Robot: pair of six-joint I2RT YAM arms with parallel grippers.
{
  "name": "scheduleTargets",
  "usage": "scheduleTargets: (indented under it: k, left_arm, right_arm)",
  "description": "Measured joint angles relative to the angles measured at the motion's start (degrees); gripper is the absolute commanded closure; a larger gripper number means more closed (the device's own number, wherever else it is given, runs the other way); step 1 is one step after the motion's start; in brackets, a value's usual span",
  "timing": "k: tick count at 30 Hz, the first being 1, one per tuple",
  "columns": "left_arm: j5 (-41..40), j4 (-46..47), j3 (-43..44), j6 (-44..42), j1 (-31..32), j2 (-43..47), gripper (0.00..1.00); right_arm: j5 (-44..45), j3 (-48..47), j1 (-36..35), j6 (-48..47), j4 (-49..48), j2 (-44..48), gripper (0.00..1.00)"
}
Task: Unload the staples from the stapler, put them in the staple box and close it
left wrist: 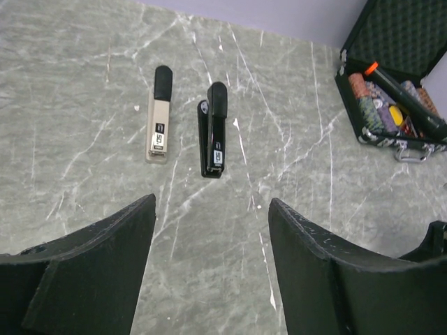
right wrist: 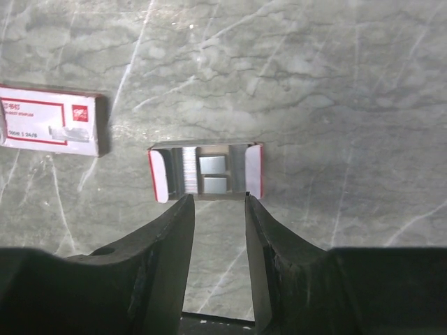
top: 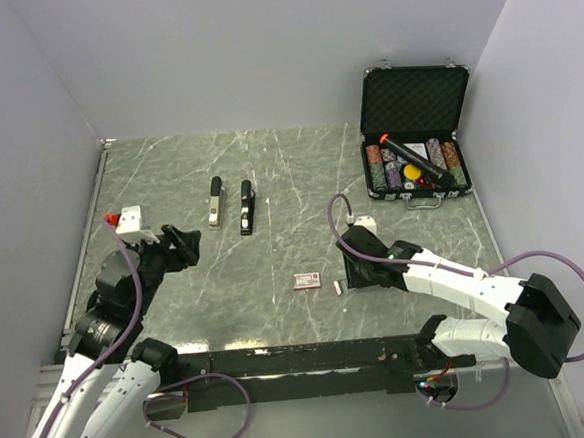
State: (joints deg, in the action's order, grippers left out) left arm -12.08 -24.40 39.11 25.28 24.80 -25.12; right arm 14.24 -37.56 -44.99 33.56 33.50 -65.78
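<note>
Silvery staples show only at the right wrist; both jaws open, gripping nothing.

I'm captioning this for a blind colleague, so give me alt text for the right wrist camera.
The right hand, open and empty, is poised at the near edge of a small open red-and-white tray holding silvery staples on a grey marbled table. A red-and-white box lies at the picture's left.
</note>
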Motion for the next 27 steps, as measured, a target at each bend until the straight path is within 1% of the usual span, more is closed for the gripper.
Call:
scheduleTargets:
  k: [3,9,13,16,18,21,27]
  left_arm:
    - [1.38,0.22,0.0,-0.11,0.0,-1.84,0.34]
    - [6.47,1.49,0.0,0.09,-0.02,-6.64,0.44]
    - [9.81,2.95,-1.09,1.55,-0.02,-8.46,0.49]
    - [12.22,3.74,-2.54,2.97,0.02,-9.49,0.56]
    - [13.09,4.02,-3.1,3.61,0.31,-10.62,0.58]
    - [13.77,4.5,-3.54,4.66,1.84,-12.9,0.64]
    - [13.16,6.38,-4.92,6.99,8.39,-17.4,0.68]
  right_arm:
    - [0.33,0.0,1.07,0.0,0.52,0.42,0.59]
    - [0.26,0.07,5.05,-0.17,0.48,0.52,0.62]
    - [-0.5,0.33,7.13,-0.28,0.0,0.52,0.64]
    - [-1.64,0.85,8.35,-0.42,-0.7,0.5,0.66]
    - [-2.34,1.2,8.96,-0.42,-1.22,0.46,0.67]
    - [-3.54,1.38,9.77,-0.39,-1.6,0.07,0.68]
    - [-5.35,1.86,10.88,-0.35,-3.15,-0.15,0.69]
